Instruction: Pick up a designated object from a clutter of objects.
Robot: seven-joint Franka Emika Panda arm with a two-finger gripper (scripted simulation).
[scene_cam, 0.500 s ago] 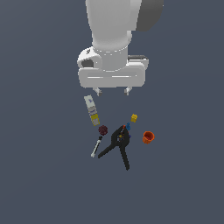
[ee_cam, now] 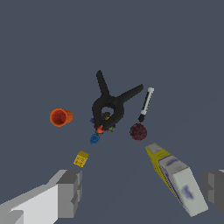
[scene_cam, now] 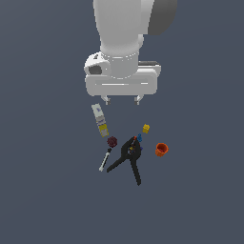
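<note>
Plainly, the plum (scene_cam: 112, 141) is small, round, dark maroon.

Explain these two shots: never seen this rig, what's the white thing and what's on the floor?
These are simulator renders. The white thing is a robot arm; its claw points down and is open, holding nothing. The exterior view looks at the scene from off the arm. The wrist view comes from a camera on the arm looking past its two fingers at the same items. On the grey surface lie a black clamp, an orange cup, a yellow cube, a white-yellow box, a thin marker and a small maroon ball. The ball is what it is meant to pick up; it lies between the box and the clamp.
</note>
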